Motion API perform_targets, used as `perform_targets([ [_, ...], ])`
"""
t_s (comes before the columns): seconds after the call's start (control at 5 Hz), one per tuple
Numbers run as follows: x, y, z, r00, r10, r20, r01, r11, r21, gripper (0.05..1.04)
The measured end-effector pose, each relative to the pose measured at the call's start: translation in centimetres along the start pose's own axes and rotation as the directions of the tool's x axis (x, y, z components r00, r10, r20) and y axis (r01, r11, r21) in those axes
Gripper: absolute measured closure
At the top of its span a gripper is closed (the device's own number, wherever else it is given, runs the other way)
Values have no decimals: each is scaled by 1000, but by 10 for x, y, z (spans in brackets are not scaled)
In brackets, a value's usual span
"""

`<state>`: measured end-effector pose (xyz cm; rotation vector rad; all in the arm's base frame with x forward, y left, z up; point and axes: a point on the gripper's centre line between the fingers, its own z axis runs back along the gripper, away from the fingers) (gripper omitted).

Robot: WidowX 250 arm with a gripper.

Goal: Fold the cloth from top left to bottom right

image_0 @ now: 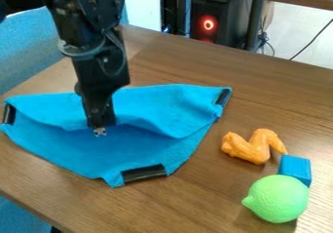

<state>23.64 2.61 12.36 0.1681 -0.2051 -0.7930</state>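
Fabric, blue (19, 216): one patch, lower left corner, next to the near edge of the table. Table (195, 212): one, brown, wood-grained, carrying the pieces that follow. Lime (278, 199): one, green, rounded, its pointed tip toward the left; it lies near the lower right corner and partly covers the block behind it. Block (296, 167): one, blue, just behind the lime. Chicken wing (250, 146): one, orange, bent, lying near the block on its left, between it and the cloth.

Cloth (110, 151): one, bright blue, left of the chicken wing and apart from it, spread over the left and middle of the table. Three black strips fitted: near strip (144, 173) at the near corner, left strip (9, 114) at the left corner, right strip (224, 96) at the right corner. The far part is turned over toward the near side in a loose, raised, wavy flap; the near part lies in a single spread below it.

Gripper (99, 129): one, black, pointing down at the middle of the cloth, its tip low at the edge of the flap. It is grasping the cloth. Arm (84, 27): one, black, entering from the upper left.

Chair (26, 51): blue, beyond the table at upper left. Computer case (218, 20): black, with a glowing red ring, behind the table. Cable (312, 40): black, against the pale floor (302, 25), upper right.
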Motion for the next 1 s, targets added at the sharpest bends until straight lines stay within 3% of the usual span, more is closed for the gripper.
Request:
perform_targets([
  [0.2, 1, -12, -7, 1000, 3, -28, -4, 1000, 0, 847],
  [0.4, -3, -21, -12, 999, 5, -53, -6, 1000, -15, 592],
  [0.6, -7, -27, -9, 998, -27, -49, 24, 998, -66, 285],
  [0.8, -16, -23, 2, 998, -49, -50, 41, 988, -146, 81],
  [1.0, -23, 14, 18, 997, 29, -69, -34, 996, -78, 83],
])
